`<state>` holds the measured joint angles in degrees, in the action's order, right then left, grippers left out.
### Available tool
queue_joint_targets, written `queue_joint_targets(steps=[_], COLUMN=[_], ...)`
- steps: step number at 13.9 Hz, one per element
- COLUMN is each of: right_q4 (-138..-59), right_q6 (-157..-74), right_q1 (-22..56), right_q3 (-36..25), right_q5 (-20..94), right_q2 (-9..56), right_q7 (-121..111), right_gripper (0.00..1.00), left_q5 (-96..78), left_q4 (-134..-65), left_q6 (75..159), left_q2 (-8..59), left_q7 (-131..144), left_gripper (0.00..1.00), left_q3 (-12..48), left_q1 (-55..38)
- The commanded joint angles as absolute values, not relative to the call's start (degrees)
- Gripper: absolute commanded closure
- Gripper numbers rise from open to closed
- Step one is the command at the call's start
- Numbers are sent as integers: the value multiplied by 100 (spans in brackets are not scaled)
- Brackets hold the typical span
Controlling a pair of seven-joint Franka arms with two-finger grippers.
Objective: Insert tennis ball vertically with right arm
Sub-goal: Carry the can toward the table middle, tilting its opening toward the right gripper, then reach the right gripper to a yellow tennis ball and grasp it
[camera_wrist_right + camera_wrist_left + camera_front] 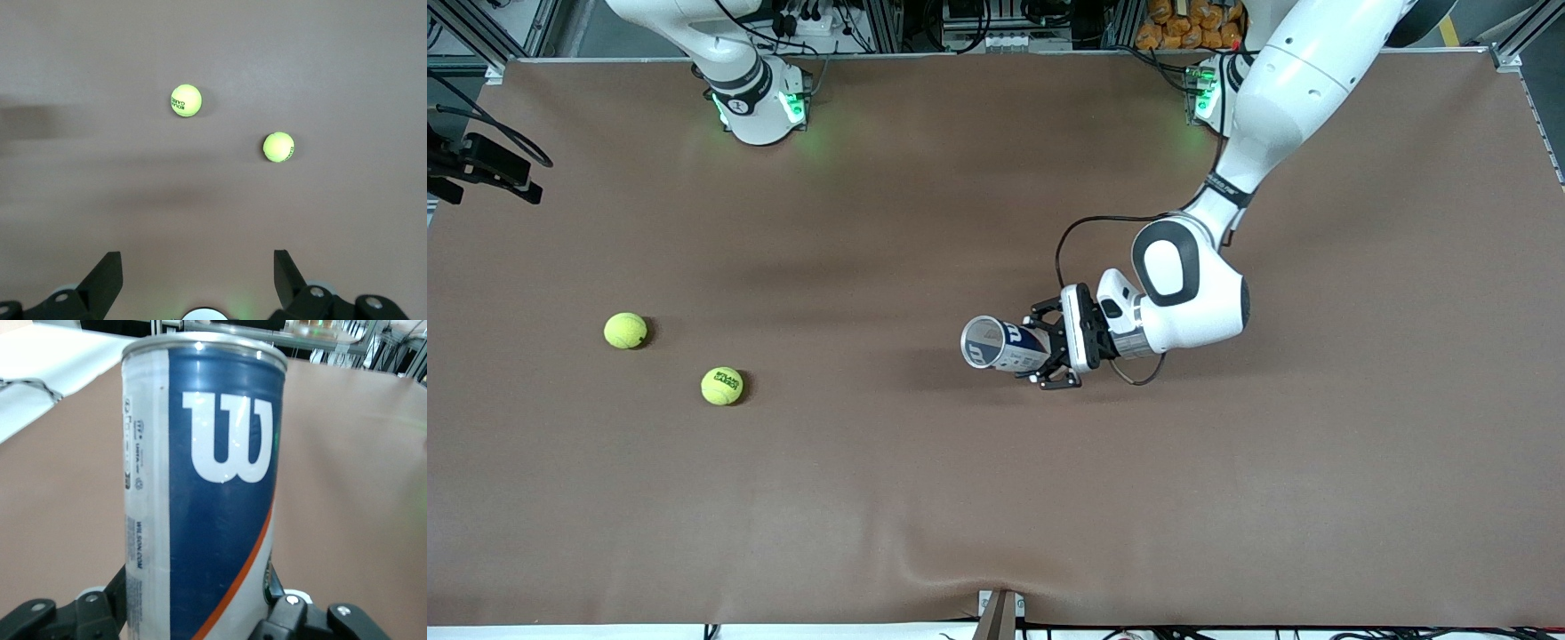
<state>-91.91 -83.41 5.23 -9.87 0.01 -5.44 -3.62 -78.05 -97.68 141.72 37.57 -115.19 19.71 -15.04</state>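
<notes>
- Brown table [996, 498], smooth and bare: a nudged ball could roll well away.
- Can [1003, 345], middle of the front view, is pinched near its base by the left gripper [1043, 348] and lies tilted, mouth toward the right arm's end. Unless it is turned upright, a vertical drop would likely miss, and a light pinch may let it slip.
- Right gripper [198, 273] hangs spread, high over both balls.
- Tennis balls [625, 331] and [722, 386] sit near each other in the middle band of the frame; an off-centre grasp could squirt one out.

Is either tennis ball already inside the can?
No: in the front view both tennis balls lie on the table, toward the right arm's end, apart from the can.
</notes>
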Motion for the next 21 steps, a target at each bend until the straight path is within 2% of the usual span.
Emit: queue_joint_targets(steps=[1,5,9,12,16,20,21], right_q4=[-9132,-9342,-9860,-10028,-10028,-10037,-10037], right_q6=[-8385,-8507,-8876,-8947,-9131,-9964,-10176], right_q1=[545,650,896,1089,1213,1090,1081], right_q3=[-958,-958,-958,-958,-967,-976,-976], right_q5=[-62,-53,-53,-53,-62,-62,-53], right_q2=[-545,-466,-440,-265,534,1571,1826], right_q7=[-246,-246,-229,-229,-168,-167,-167], right_gripper=[0,0,0,0,0,0,0], left_q5=[-8951,-10106,-11114,-12092,-12767,-13868,-13895], left_q4=[-9528,-9334,-9325,-9054,-9026,-8834,-8824], left_q6=[14168,14133,13554,13219,13071,11789,11725], left_q2=[4086,4411,4692,5079,5211,5869,5932], left_q7=[-12686,-13639,-14043,-15220,-15984,-16848,-16883], left_gripper=[24,25,25,26,26,27,27], left_q3=[2013,2013,2013,2004,2013,1952,1951], left_q1=[-1599,-1863,-2091,-2302,-2584,-2979,-2988])
